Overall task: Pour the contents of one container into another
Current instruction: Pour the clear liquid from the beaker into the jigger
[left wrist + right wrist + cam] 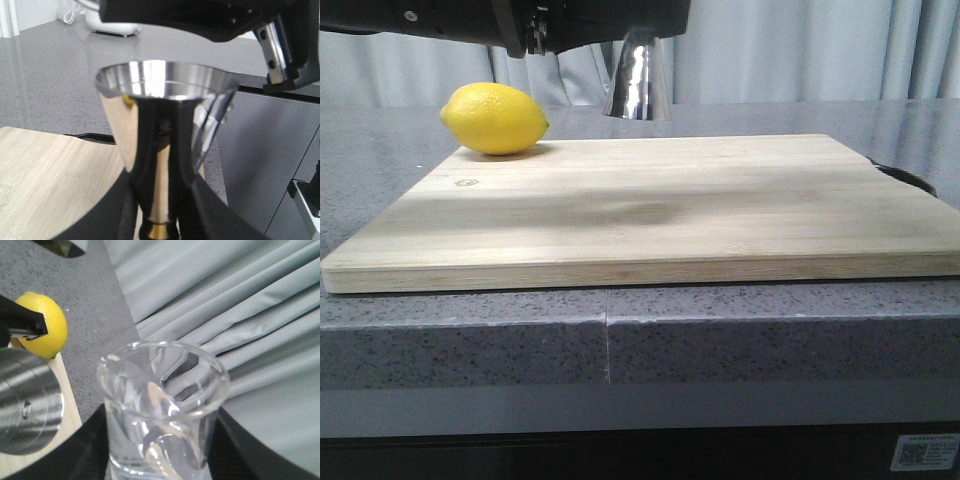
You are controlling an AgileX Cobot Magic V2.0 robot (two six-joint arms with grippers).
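Observation:
The steel jigger (160,125) hangs in the air with its open cup facing the left wrist camera. My left gripper (160,212) is shut on its waist, just above the gold band (160,231). In the front view only its lower cone (638,75) shows, under the dark arms (520,25) at the top edge. The clear glass beaker (162,405) sits between the black fingers of my right gripper (160,452), which is shut on it. The jigger's steel cup (25,405) is close beside the beaker. I cannot tell whether the beaker holds liquid, and it is out of the front view.
A wooden cutting board (650,210) lies on the grey stone counter (720,340). A yellow lemon (495,118) rests at its far left corner. A dark handle (905,178) pokes out at the board's right end. Grey curtains (225,300) hang behind.

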